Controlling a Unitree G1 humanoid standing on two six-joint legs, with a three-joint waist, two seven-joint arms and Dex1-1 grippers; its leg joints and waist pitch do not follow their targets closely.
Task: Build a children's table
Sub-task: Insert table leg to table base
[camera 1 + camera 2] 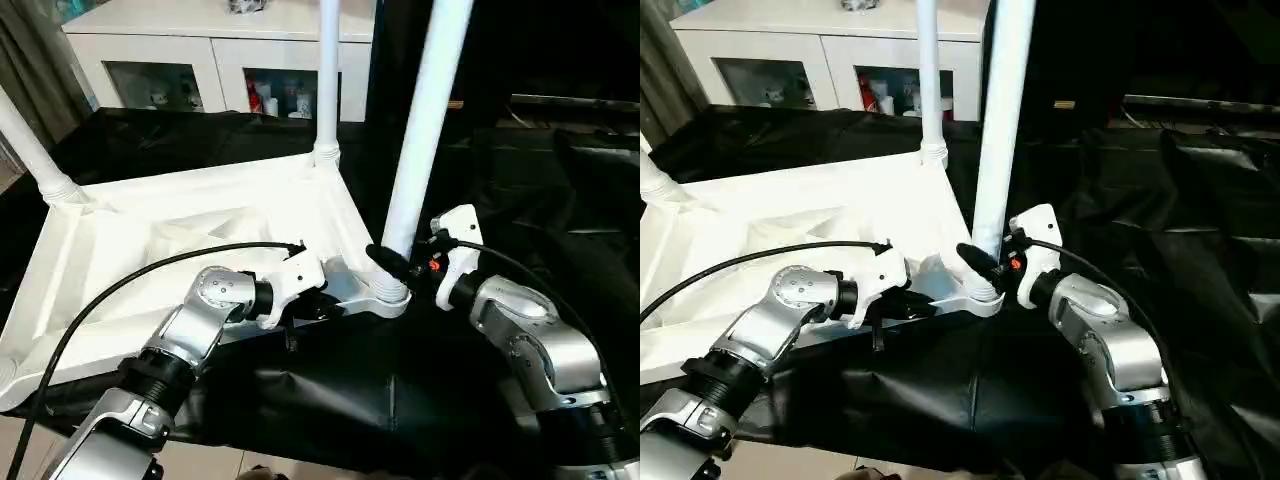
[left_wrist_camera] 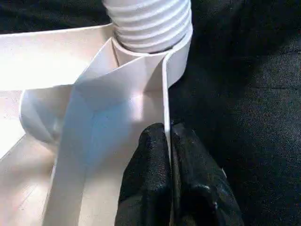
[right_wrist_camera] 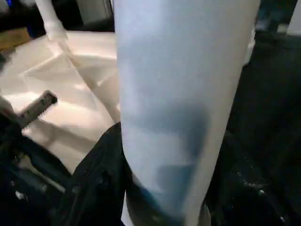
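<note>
Black cloth [image 1: 520, 200] underlies both bent arms, right pincer [image 1: 400, 262] clasping leg [image 1: 425, 120]

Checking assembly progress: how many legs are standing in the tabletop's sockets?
3: near-corner leg held by the right gripper, far-corner leg, left-corner leg. The fourth corner lies outside the pictures, so another may be hidden.

White tubular leg [image 3: 181, 94] upright, close before me, between my right pincer's [image 3: 164, 188] black fingers [image 3: 96, 183], which sit against it on either side. Behind: ribbed white table top [image 3: 70, 89], second leg [image 3: 49, 19], black cloth [image 3: 268, 117].
</note>
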